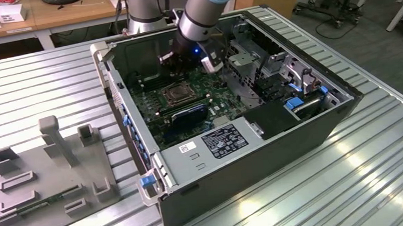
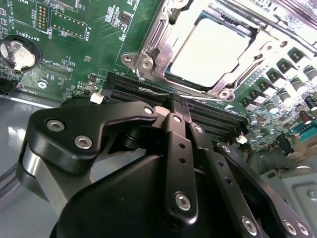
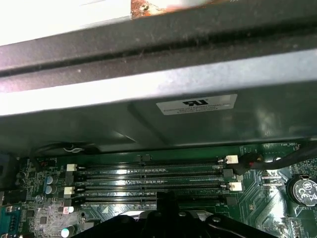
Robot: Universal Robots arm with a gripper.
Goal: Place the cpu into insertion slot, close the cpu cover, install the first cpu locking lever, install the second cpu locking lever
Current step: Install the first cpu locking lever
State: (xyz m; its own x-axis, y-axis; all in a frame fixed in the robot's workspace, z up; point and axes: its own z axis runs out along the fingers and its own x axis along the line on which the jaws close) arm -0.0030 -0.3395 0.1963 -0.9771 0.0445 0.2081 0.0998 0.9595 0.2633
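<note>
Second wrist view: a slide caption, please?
Shut fingers near the memory slots, chip seated, framed by its metal cover.

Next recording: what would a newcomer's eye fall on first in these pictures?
The pale silvery-tan square cpu glares brightest in the second wrist view, framed by the thin silvery metal cpu cover. Close before it the black tool hangs shut by the long narrow black memory slots. In the exterior view the open dark computer case lies on the ribbed metal table, a grey moulded fixture at that view's left.
</note>
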